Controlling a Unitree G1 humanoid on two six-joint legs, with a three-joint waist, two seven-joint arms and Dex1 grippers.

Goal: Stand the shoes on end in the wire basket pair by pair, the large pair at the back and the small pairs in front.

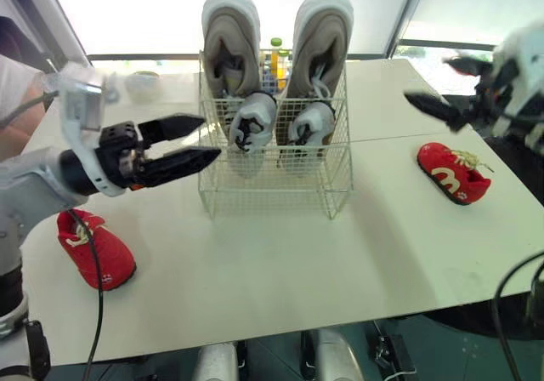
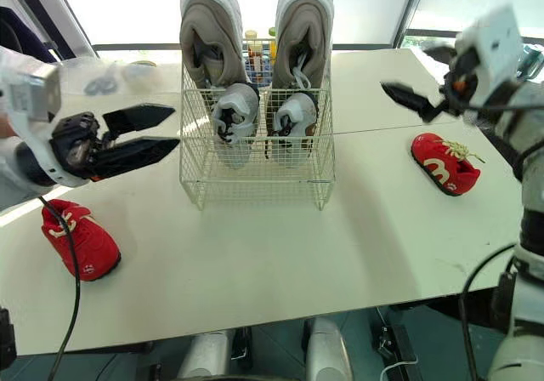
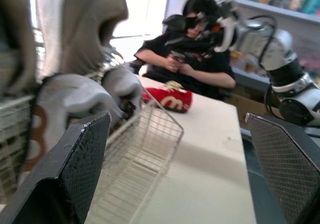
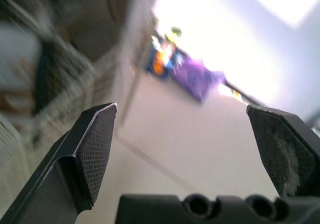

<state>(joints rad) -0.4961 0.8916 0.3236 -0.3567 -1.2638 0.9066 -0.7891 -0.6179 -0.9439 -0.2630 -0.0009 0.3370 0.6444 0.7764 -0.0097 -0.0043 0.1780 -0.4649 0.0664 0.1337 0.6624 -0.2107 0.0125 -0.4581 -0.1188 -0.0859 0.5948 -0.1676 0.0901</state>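
1. Your left gripper (image 1: 208, 140) hovers just left of the wire basket (image 1: 276, 190), fingers spread and empty, pointing at the basket.
2. Your right gripper (image 2: 408, 71) hangs high on the right, fingers also spread and empty.
3. The basket holds the large grey pair (image 1: 231, 41) at the back and a small grey pair (image 1: 252, 126) in front of it.
4. One red shoe (image 1: 95, 249) lies diagonally near the table's front edge, below and behind your left fingers, so the left arm is nearer.
5. The other red shoe (image 1: 453, 173) lies diagonally under your right gripper.
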